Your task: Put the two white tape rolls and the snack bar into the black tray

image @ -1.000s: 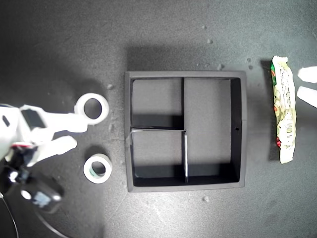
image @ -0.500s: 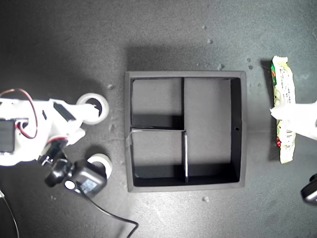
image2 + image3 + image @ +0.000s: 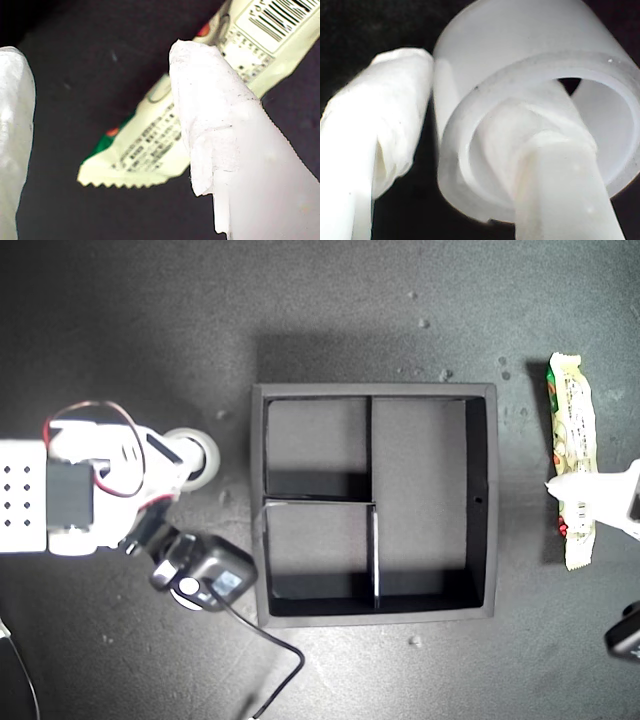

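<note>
Tray: the black tray (image 3: pixel 481 502) sits empty on the table
Second gripper (image 3: pixel 470 145): jaws pinch the tape roll's (image 3: pixel 530 65) wall
First gripper (image 3: pixel 100 120): jaws parted over the snack bar (image 3: pixel 573 450)
Left: everything

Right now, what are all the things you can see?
black tray: one, black, middle of the exterior view, nothing inside.
snack bar: one, pale yellow-green, on the table at the exterior view's right.
tape roll: two showing, one mostly hidden, white, at the exterior view's left of the tray.
table: one, dark grey, under everything.
cable: one, black, near the tray's lower corner at the exterior view's left.
my first pincer: white, open, a finger on each side of the snack bar.
my second pincer: white, one finger through the tape roll's hole.
</note>
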Available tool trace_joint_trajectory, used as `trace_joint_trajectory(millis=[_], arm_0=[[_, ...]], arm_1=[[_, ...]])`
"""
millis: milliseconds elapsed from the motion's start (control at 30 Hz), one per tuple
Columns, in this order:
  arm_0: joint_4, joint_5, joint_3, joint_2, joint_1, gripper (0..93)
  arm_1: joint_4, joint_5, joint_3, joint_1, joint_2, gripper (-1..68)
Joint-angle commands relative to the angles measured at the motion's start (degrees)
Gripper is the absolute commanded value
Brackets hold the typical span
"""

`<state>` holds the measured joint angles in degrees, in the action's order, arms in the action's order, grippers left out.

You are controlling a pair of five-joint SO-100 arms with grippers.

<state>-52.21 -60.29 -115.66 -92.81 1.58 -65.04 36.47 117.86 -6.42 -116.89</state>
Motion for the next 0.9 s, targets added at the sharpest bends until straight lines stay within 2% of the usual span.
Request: trace_joint_trajectory(millis=[0,100,300,633,700,767,867], arm_0=[[-1.67,0.53,2.72,-0.35,-0.88,1.3],[-4.22,1.23,3.87,-1.85,-1.58,0.2],[-16.52,3.96,14.50,-4.13,-1.76,0.1],[-35.42,7.91,44.38,2.20,0.44,0.1],[-38.06,8.26,49.92,4.83,0.79,0.1],[-39.90,8.44,53.88,7.65,0.97,0.1],[-42.19,8.35,59.94,13.10,1.67,0.1]], arm_1=[[1.93,-8.35,3.60,1.05,0.09,18.5],[2.72,-9.32,7.29,2.29,0.09,19.3],[4.22,-12.04,10.90,4.92,1.14,19.7],[8.61,-14.15,4.31,6.94,22.32,22.0],[9.05,-14.50,3.16,6.94,23.99,19.8],[9.58,-14.59,3.08,7.03,24.08,13.7],[8.35,-14.50,1.67,6.77,24.08,8.0]])
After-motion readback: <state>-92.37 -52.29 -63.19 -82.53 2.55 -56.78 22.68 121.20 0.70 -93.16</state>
